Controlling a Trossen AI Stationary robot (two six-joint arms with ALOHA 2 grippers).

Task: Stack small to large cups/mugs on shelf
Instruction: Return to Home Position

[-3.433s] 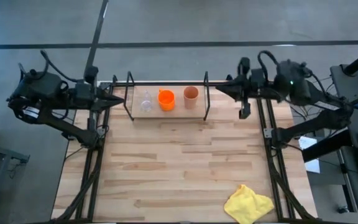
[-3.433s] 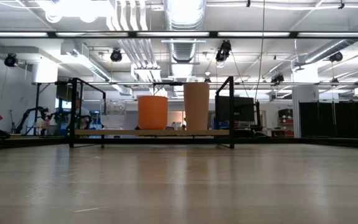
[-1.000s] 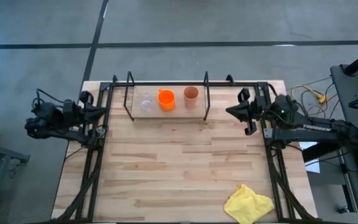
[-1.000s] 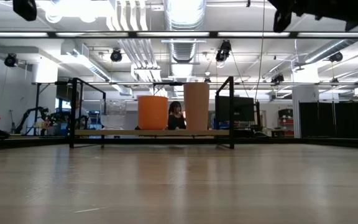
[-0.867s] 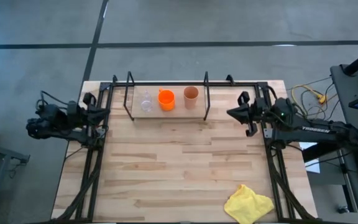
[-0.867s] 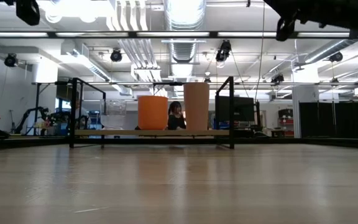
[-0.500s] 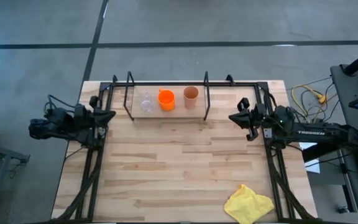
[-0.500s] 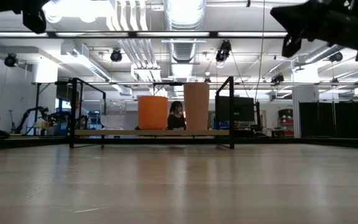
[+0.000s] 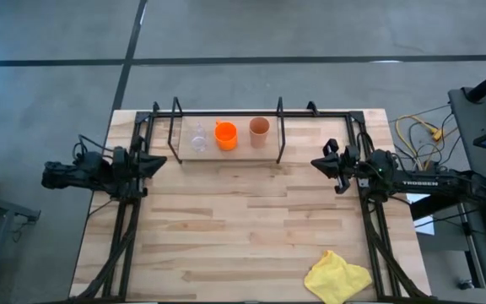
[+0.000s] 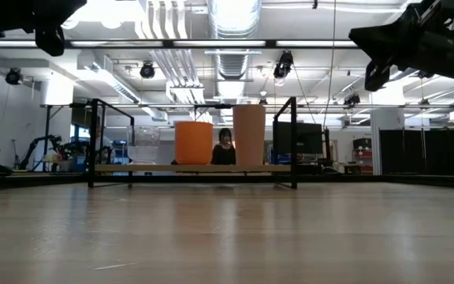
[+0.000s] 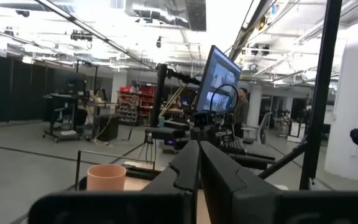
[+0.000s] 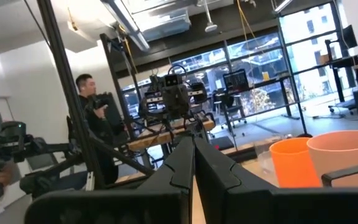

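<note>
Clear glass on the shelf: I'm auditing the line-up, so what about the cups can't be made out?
Clear glass: high view, too small and see-through to show its rim.
Orange mug's handle: low view, not seen.
Glass: right wrist view, mostly behind the mug; tan tumbler cut off by the edge.

See the left gripper point(image 9: 159, 160) drawn off the shelf's point(image 9: 279, 135) left end, lowered and brought level with its front left corner. See the right gripper point(image 9: 315, 162) likewise pulled from the right end, sunk lower and set level with the front right corner, with that arm folded flat along the table's right edge. In the low view, now catch dark arm parts in both upper corners, against bare ceiling before. Also spot a person point(image 10: 225, 147) behind the shelf, between mug point(image 10: 193, 142) and tumbler point(image 10: 248, 134), unseen at first.
</note>
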